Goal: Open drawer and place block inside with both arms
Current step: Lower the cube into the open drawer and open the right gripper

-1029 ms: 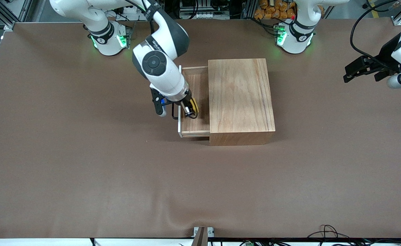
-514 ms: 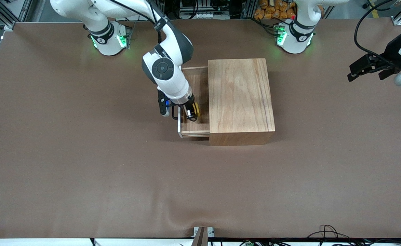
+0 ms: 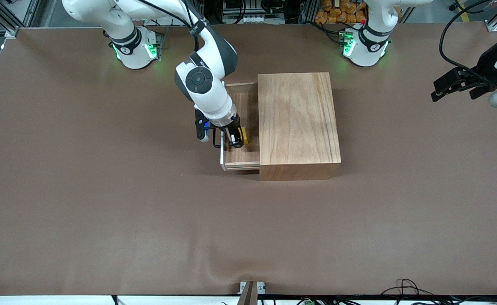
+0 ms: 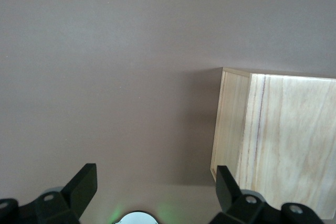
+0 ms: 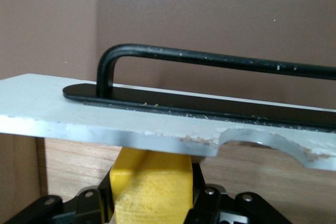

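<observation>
The drawer (image 3: 248,157) stands pulled out of the large light-wood box (image 3: 298,123) toward the right arm's end of the table. My right gripper (image 3: 237,141) is down inside the drawer, shut on the yellow block (image 3: 243,136). In the right wrist view the block (image 5: 152,184) sits between the fingers, just inside the drawer's white front (image 5: 79,114) with its black wire handle (image 5: 210,59). My left gripper (image 3: 451,84) is open and empty, held up over the table's edge at the left arm's end; the left wrist view shows its fingers (image 4: 81,184) wide apart and the box (image 4: 278,140).
Brown table cover (image 3: 146,220) lies all round the box. The two arm bases (image 3: 134,46) stand along the edge farthest from the front camera. Cables lie at the table's front edge (image 3: 405,288).
My right gripper has gone lower into the drawer with the block. My left gripper has drawn a little farther out toward the table's end, then held still.
</observation>
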You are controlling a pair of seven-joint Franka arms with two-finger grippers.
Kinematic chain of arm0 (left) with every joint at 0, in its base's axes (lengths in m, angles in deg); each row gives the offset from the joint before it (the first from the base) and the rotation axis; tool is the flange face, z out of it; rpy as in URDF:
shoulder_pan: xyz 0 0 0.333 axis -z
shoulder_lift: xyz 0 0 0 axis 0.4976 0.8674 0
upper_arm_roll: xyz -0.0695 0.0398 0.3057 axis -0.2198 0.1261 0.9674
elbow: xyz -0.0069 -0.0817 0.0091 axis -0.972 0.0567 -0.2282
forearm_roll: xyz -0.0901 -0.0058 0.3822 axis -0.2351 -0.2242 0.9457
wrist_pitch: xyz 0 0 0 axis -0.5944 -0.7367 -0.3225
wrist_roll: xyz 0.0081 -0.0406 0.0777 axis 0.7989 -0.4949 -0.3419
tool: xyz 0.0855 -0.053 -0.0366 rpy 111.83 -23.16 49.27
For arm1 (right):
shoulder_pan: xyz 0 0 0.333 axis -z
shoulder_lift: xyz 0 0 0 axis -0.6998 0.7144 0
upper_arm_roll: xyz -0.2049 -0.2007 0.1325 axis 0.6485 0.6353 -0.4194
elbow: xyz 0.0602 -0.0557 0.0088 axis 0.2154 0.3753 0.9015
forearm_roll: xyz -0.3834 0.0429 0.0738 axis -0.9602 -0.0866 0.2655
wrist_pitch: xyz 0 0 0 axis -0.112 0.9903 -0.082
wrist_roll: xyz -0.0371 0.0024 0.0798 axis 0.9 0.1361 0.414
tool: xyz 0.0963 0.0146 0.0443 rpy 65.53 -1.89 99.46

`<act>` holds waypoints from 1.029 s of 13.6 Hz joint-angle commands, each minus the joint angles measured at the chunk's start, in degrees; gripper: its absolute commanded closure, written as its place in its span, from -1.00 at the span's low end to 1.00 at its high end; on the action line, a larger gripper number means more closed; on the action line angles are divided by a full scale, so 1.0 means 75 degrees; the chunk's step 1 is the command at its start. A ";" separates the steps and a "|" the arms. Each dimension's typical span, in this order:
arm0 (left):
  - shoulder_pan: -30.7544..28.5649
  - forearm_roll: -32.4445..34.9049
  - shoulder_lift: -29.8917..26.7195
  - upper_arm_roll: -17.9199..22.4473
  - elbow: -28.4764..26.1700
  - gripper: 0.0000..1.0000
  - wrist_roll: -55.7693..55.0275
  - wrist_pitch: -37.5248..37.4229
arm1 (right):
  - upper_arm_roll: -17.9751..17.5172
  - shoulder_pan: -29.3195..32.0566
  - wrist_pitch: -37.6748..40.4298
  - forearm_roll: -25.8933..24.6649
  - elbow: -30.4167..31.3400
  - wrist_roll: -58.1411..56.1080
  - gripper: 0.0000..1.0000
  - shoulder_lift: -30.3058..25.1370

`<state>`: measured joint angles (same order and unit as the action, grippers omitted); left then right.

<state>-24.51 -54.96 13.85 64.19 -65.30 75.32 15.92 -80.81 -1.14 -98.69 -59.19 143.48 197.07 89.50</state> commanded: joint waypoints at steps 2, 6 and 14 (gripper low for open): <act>-0.0066 -0.0015 -0.0207 -0.0051 -0.0302 -1.00 0.0151 0.0132 | 0.0060 -0.0126 0.0337 -0.0057 0.0010 0.0203 -1.00 -0.0111; -0.0066 -0.0015 -0.0218 -0.0051 -0.0361 -1.00 0.0151 0.0132 | 0.0119 0.0003 0.1438 -0.0069 -0.0809 0.0156 -1.00 -0.0169; -0.0055 -0.0015 -0.0207 -0.0063 -0.0338 -1.00 0.0151 0.0167 | 0.0142 0.1184 0.4366 -0.0151 -0.2592 -0.2039 -1.00 -0.0204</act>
<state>-24.51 -54.96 13.85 64.12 -66.42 75.32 16.16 -79.03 3.88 -72.26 -59.68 127.00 189.51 88.26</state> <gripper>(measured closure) 0.000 0.000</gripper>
